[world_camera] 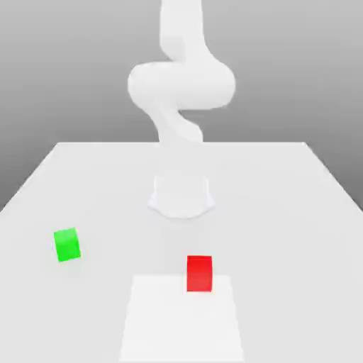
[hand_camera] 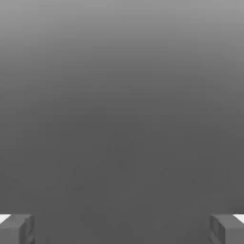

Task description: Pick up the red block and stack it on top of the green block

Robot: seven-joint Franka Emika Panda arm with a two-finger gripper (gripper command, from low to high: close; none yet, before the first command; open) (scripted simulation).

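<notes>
Red block (world_camera: 199, 274) resting on the desk (world_camera: 298, 213) toward the near edge in the exterior view, just in front of the arm's base; green block (world_camera: 67, 244) well apart from it, off toward the exterior view's left and slightly farther back. Hand (hand_camera: 122, 228) spread wide and empty, both fingertips (hand_camera: 16, 228) parted over bare grey surface with neither cube between them, so presumably a reach toward the red cube first. No containers anywhere on the desk.

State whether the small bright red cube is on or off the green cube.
Off. The small bright red cube sits on the table, apart from the small bright green cube.
</notes>
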